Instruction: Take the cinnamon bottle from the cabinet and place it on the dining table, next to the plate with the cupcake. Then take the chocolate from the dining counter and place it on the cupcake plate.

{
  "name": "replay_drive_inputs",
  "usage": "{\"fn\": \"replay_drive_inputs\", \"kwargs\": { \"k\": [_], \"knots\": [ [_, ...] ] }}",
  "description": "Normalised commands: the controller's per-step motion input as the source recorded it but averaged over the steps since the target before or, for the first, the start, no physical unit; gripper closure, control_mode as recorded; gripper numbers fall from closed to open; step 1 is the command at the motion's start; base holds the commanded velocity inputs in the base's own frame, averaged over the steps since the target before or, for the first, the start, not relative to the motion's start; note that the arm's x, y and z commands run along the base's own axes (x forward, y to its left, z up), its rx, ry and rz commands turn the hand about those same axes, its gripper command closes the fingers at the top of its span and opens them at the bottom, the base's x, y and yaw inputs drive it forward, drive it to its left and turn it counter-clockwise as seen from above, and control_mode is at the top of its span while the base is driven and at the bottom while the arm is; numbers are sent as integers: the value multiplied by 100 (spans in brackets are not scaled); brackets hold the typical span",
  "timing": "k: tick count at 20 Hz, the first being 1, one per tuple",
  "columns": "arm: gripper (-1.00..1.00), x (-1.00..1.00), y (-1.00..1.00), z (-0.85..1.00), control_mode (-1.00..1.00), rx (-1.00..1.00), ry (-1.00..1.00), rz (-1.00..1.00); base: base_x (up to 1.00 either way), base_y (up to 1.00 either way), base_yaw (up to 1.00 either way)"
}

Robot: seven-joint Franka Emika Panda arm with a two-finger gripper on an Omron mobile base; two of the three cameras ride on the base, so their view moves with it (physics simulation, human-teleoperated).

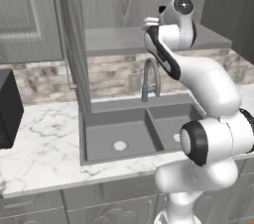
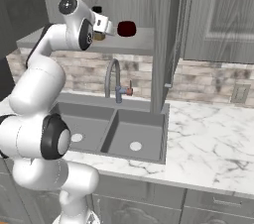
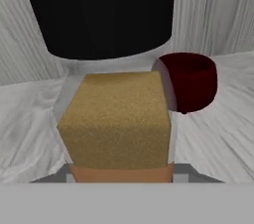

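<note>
Right base view showed the gripper at the cinnamon bottle on the grey cabinet shelf beside a dark red jar; finger spread unclear; marble counter, sink below.

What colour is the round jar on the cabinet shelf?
Dark red round jar; the hand view shows it best.

The cinnamon bottle stands very close, its black cap at the top. A dark red jar sits just beside it on the grey shelf.
</note>
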Motion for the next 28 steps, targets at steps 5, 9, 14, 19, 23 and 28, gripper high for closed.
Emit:
{"fn": "replay_drive_inputs", "kwargs": {
  "k": [5,9,14,19,23,28],
  "knots": [
    [100,-75,7,4,-100,1,-12,5,0,0,0],
    [100,-75,1,19,-100,6,-1,14,0,0,0],
    [100,-86,3,6,-100,3,0,24,0,0,0],
    [100,-87,10,1,-100,0,1,12,0,0,0],
    [100,-77,11,0,-100,0,3,2,0,0,0],
    [100,-73,4,0,-100,0,3,4,0,0,0]
  ]
}}
